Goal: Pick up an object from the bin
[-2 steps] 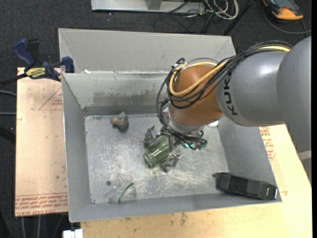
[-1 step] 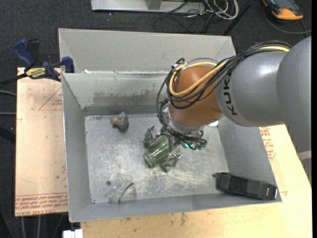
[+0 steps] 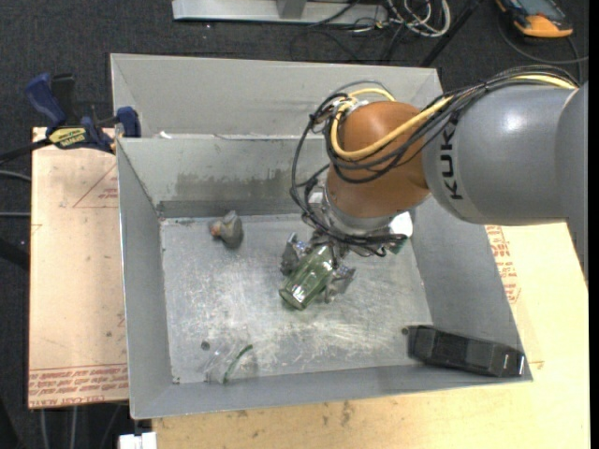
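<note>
My gripper point(image 3: 316, 267) is low in the middle of the bin, just under the orange wrist cover. A clear greenish bottle-like thing point(image 3: 305, 282) lies tilted between its fingers, its lower end pointing to the front left. The fingers sit on either side of it and look closed on it. A small grey-brown lump point(image 3: 226, 229) lies by the back wall, to the gripper's left and apart from it.
A flat black oblong thing point(image 3: 463, 352) rests in the front right corner. A thin clear-green scrap point(image 3: 233, 362) lies near the front wall at the left. The arm and its cables hang over the bin's right half.
</note>
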`<control>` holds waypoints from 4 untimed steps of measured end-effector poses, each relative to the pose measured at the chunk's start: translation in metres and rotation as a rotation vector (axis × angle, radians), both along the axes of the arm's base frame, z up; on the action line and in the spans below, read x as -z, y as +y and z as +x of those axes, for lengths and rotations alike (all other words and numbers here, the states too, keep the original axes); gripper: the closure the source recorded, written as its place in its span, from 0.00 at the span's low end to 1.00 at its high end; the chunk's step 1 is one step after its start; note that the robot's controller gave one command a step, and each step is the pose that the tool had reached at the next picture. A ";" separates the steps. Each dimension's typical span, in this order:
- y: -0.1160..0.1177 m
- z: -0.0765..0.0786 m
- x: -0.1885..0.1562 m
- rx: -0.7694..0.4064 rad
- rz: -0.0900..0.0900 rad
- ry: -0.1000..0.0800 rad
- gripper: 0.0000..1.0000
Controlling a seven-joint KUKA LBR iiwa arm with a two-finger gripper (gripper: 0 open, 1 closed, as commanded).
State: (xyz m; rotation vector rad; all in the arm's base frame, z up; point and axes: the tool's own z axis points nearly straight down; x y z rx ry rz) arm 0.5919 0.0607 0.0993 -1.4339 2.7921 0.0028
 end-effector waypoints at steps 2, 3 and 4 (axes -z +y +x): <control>-0.003 0.006 0.013 0.028 0.000 0.002 1.00; -0.012 -0.026 0.012 -0.006 0.009 -0.037 1.00; -0.034 -0.065 -0.179 0.054 0.000 0.002 1.00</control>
